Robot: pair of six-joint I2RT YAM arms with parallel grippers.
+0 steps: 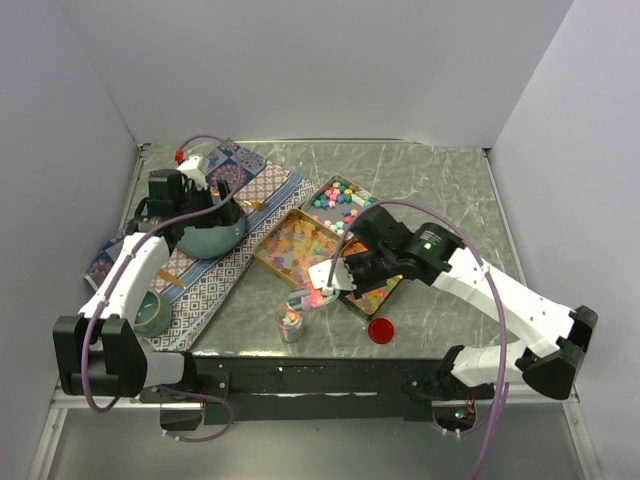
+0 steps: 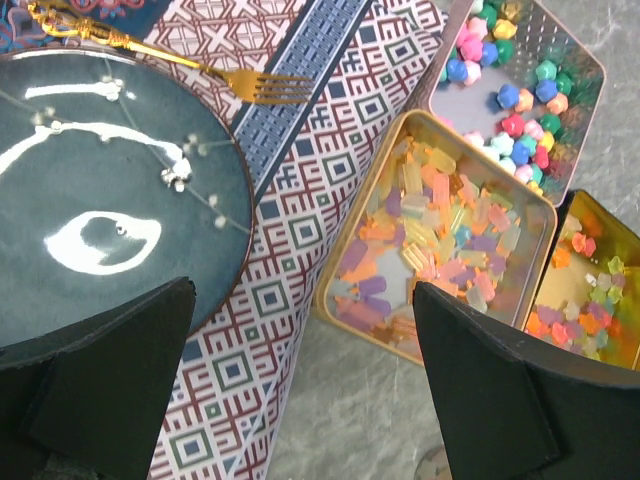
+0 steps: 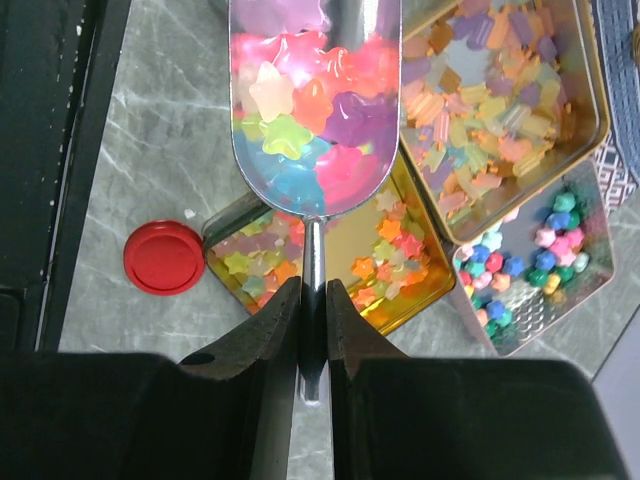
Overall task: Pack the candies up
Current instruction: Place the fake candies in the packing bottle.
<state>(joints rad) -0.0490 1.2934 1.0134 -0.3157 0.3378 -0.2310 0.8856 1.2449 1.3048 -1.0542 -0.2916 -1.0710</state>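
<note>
- Jaws of the right gripper (image 3: 313, 300) stand narrow, clamped on the scoop (image 3: 310, 110) handle. Those of the left gripper (image 2: 305, 345) stand wide, holding nothing.
- Near edge of the worktop (image 1: 450, 190): the jar (image 1: 291, 326), some colour already inside, with the red lid (image 3: 163, 258) lying to its right.
- Just behind the jar, the scoop hangs heaped with star candies (image 3: 300, 150), its tip toward the jar mouth.
- Mid-worktop: three tins (image 2: 478, 157) close side by side, each holding more candies.
- Far left: the left gripper hovers over the plate (image 2: 100, 150) on the mat (image 2: 290, 210).
- Step in hand, as I judge it: bringing a full scoop to the jar. The next move calls for setting the tip over the narrow mouth and tilting slowly, or candies will spill onto the worktop.
</note>
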